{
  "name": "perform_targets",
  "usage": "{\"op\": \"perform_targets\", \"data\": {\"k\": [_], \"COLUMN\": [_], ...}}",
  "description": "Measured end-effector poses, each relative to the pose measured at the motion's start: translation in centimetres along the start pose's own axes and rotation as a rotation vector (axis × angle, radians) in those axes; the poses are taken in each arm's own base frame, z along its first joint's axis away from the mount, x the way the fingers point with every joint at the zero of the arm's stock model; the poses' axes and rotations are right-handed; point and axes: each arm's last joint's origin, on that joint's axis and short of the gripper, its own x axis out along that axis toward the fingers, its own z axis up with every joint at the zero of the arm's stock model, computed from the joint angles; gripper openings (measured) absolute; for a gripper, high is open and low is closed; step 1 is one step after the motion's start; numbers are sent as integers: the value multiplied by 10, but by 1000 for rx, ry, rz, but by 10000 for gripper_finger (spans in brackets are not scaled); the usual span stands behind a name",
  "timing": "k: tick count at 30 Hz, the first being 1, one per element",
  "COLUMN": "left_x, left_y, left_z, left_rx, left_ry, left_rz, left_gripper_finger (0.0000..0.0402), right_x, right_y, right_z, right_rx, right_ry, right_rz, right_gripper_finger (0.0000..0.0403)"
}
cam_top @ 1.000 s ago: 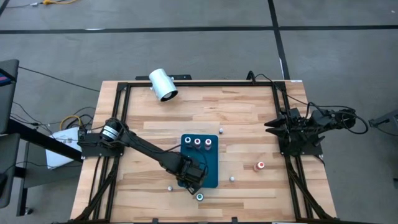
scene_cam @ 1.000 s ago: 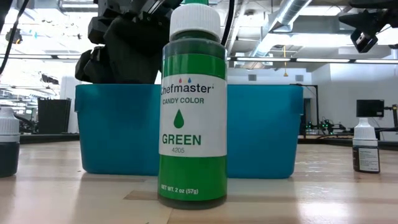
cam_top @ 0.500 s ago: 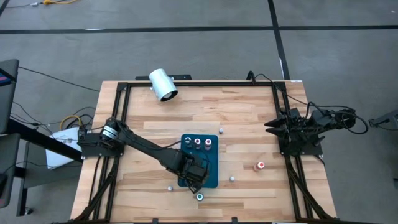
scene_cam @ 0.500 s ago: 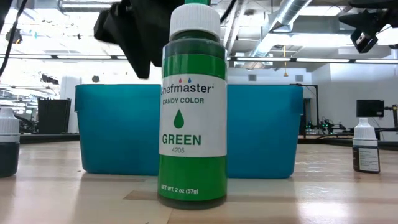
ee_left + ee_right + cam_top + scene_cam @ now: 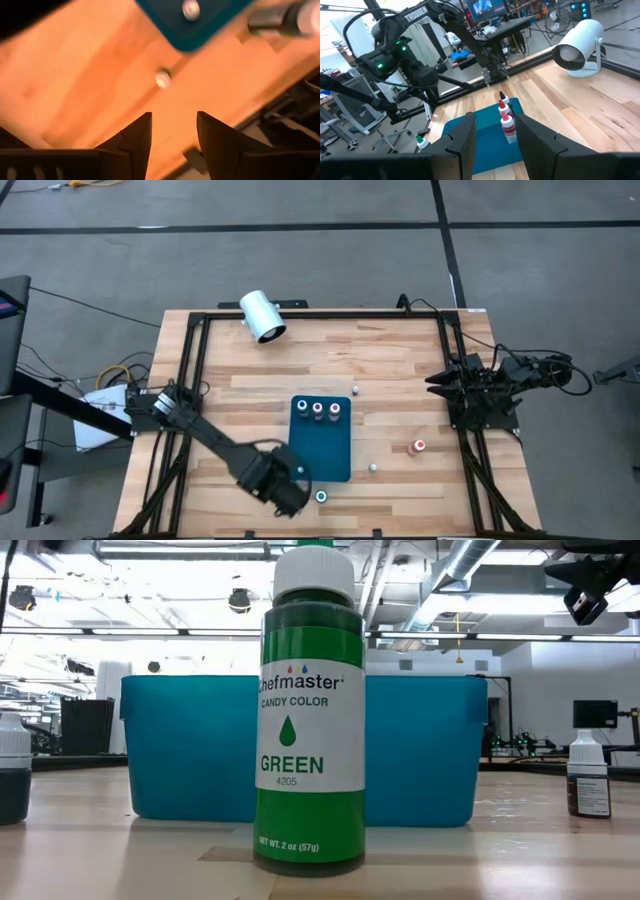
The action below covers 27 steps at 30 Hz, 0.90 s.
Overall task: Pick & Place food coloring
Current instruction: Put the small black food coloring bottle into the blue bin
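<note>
Three food coloring bottles (image 5: 318, 409) stand in a row at the far end of the teal bin (image 5: 325, 442), and one more (image 5: 190, 9) stands in its near left corner. A green bottle (image 5: 321, 497) stands on the table just past the bin's near edge and fills the low view (image 5: 308, 720). A red-topped bottle (image 5: 419, 446) stands to the right. My left gripper (image 5: 174, 117) hangs open above bare wood near the bin's near left corner (image 5: 280, 492), pointing down with nothing between its fingers. My right gripper (image 5: 494, 120) waits open at the right edge (image 5: 432, 385).
Small white-capped bottles stand loose on the wood (image 5: 373, 467) (image 5: 355, 390) (image 5: 162, 79). A white cylinder (image 5: 262, 316) lies at the far left corner. Black frame rails (image 5: 190, 380) run along both sides. Bare wood lies left of the bin.
My left gripper has risen from over the bin's near left corner and swung toward the table's near left, clear of the bin. It has left the low view. A bottle shows in that corner where the gripper stood.
</note>
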Motion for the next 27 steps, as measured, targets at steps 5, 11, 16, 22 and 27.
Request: {"op": "perform_targets", "data": {"k": [5,11,16,22,27], "left_x": [0,4,23,45,58], "left_y": [-5,-4,-2,-2,-4], "left_z": [-22,-31,-33,-35,-43], "left_rx": [-72,-111,-71,42,87], "left_ry": [-35,-85,-152,-146,-131], "left_rz": [-19,-1,48,55,33], "left_gripper_finger": [147,147,147,147,147], "right_x": [0,0,0,0,0], "right_y": [0,0,0,0,0], "right_z": [0,0,0,0,0], "right_rx": [0,5,37,56,80], "right_ry": [0,0,1,0,0], "right_rz": [0,0,1,0,0], "right_gripper_finger": [126,126,126,126,126]}}
